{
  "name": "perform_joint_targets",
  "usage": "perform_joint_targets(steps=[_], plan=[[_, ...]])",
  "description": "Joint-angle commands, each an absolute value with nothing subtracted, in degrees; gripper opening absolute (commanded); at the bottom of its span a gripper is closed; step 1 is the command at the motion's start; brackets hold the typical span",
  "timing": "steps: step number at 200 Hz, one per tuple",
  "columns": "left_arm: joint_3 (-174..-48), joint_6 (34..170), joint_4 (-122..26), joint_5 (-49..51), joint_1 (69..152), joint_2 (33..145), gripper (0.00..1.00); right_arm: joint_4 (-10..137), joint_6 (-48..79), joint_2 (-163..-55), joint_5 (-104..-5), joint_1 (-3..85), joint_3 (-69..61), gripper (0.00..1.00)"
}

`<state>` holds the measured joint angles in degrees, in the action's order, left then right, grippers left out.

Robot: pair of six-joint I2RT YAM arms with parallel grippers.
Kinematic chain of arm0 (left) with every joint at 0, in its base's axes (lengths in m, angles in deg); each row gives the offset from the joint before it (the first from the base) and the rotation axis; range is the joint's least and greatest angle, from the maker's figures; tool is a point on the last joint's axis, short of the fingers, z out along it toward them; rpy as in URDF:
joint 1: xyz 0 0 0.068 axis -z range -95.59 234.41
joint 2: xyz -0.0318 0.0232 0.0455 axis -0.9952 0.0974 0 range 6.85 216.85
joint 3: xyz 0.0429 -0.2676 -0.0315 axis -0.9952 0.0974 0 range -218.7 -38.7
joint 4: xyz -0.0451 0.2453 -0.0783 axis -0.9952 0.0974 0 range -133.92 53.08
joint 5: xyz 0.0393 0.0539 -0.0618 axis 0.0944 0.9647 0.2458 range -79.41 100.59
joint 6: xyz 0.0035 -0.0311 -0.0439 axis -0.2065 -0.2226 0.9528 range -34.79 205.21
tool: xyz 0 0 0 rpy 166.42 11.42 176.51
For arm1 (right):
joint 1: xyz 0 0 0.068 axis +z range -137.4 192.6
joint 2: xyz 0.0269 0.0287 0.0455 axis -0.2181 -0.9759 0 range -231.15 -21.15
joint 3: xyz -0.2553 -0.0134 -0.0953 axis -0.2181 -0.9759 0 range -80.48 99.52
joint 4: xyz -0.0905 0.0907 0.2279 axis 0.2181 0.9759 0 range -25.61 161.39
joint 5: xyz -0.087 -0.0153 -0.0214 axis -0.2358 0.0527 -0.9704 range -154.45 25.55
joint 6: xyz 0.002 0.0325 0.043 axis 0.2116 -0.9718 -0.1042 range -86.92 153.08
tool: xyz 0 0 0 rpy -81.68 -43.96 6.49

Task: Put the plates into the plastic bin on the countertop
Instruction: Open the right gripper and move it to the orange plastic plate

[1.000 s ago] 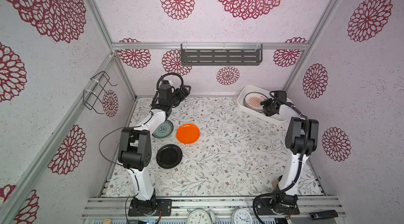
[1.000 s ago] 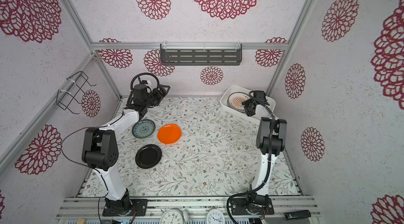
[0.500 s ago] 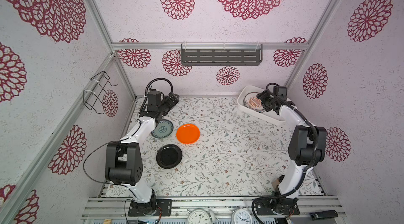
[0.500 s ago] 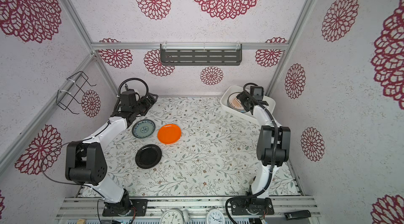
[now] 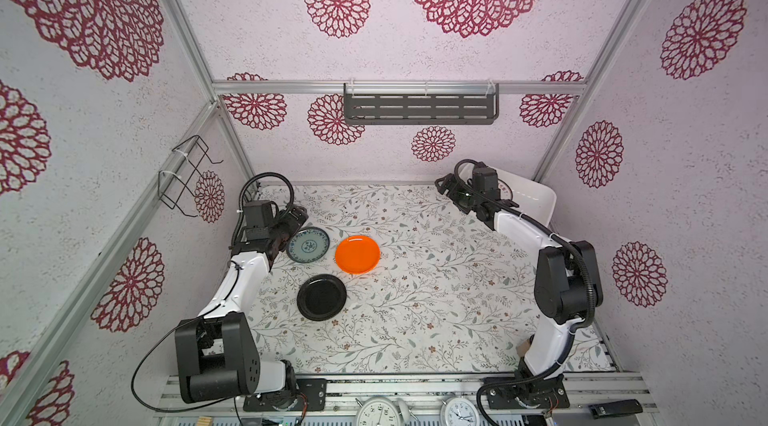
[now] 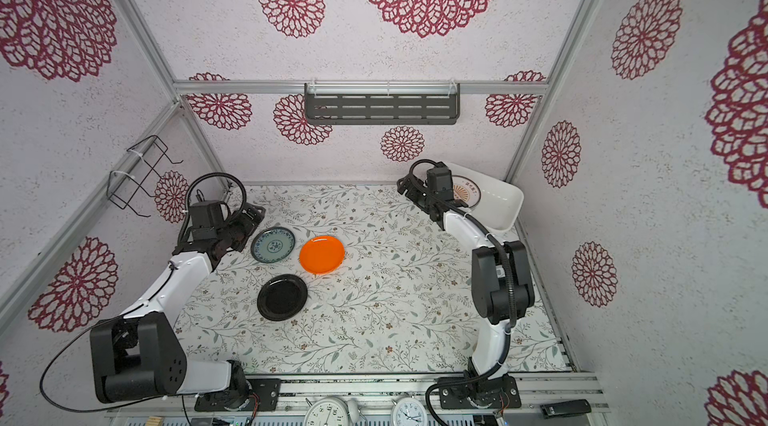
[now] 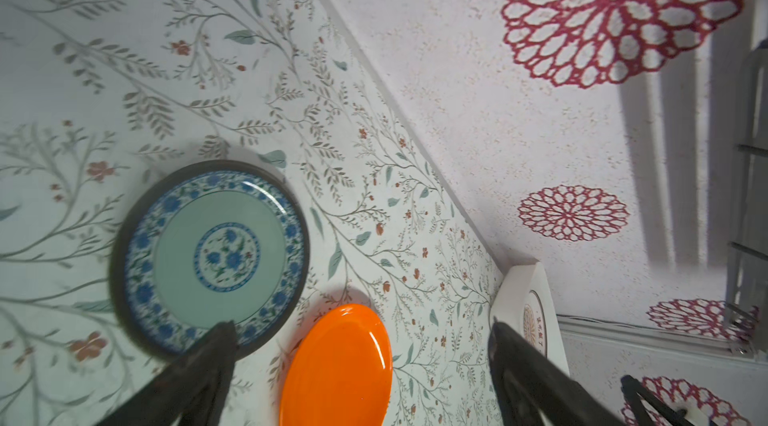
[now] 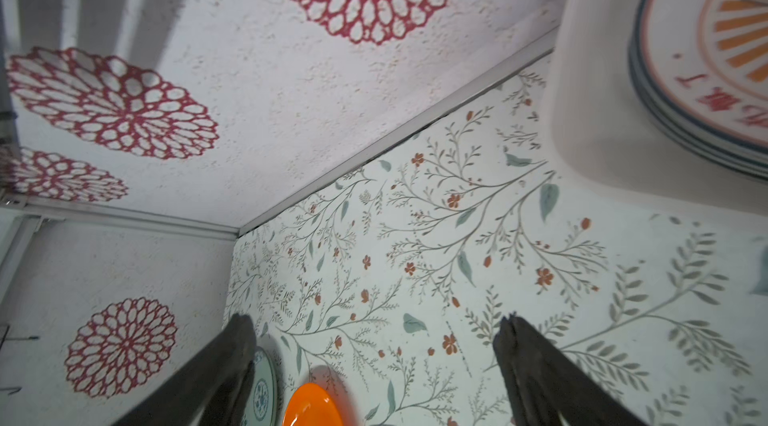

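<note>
Two left fingers (image 7: 199,370) spread beside teal plate (image 7: 210,257), arm (image 5: 245,276) reaching forward

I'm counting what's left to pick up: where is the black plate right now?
In both top views the black plate lies on the countertop, left of centre, nearer its front edge than the teal plate and orange plate, touching neither.

Left arm (image 5: 245,278) and right arm (image 5: 519,224): 2 units, glossy white links, bulky black joint housings (image 5: 216,357). Black corrugated cable (image 5: 266,180) loops at each wrist; thin black wire (image 5: 137,365) by left shoulder. Black base plates (image 5: 311,392). Left gripper (image 7: 361,326), right gripper (image 8: 373,319): dark tapered fingers (image 7: 199,374).
</note>
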<state>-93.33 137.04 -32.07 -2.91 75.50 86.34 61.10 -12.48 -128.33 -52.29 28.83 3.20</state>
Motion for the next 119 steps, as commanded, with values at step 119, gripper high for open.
perform_joint_targets(steps=[119], plan=[[-90.6, 132.9, -26.2, -6.8, 71.1, 82.1, 0.97, 65.2, -10.0, -133.7, -50.2, 42.6, 5.0, 0.93]])
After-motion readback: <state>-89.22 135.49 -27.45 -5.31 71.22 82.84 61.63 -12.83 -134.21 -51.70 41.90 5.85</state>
